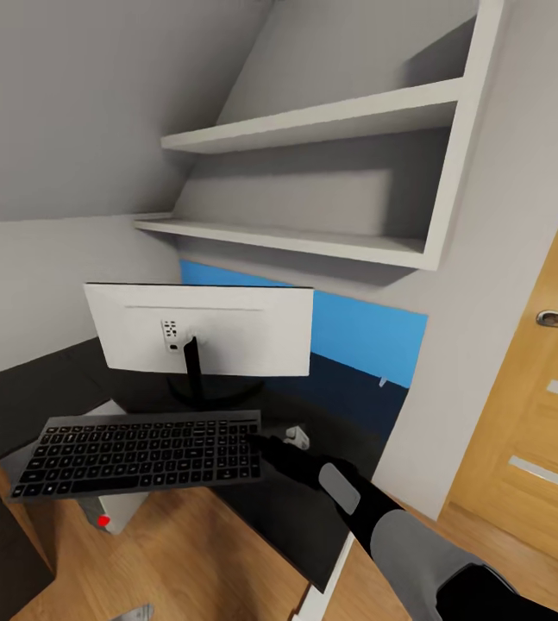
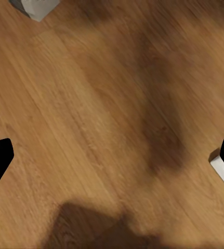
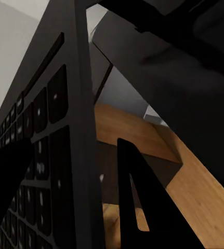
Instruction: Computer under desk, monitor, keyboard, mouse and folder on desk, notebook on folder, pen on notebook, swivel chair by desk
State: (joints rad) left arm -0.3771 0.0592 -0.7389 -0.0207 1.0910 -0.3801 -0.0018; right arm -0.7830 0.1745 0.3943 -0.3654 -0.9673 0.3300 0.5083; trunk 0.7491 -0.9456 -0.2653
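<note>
The right gripper (image 1: 260, 442) is clamped on the end edge of the flat black keyboard (image 1: 136, 454), held in the air just before the white-backed monitor (image 1: 199, 329) on the dark desk (image 1: 347, 388). Gripped apparently by that thin edge alone, the keyboard could sag, slip free, or knock the monitor's stand.

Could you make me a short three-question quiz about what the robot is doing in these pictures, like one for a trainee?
1. True or false: the right gripper holds the keyboard by its end.
2. Which side of the monitor faces the head camera?
A. its lit screen
B. its white back with the stand
C. its underside
3. Fill in: the left wrist view looks down on a wooden ____.

Key
1. True: the fingers close on the keyboard's edge, and it hangs above the floor and the desk.
2. B.
3. floor.
</note>
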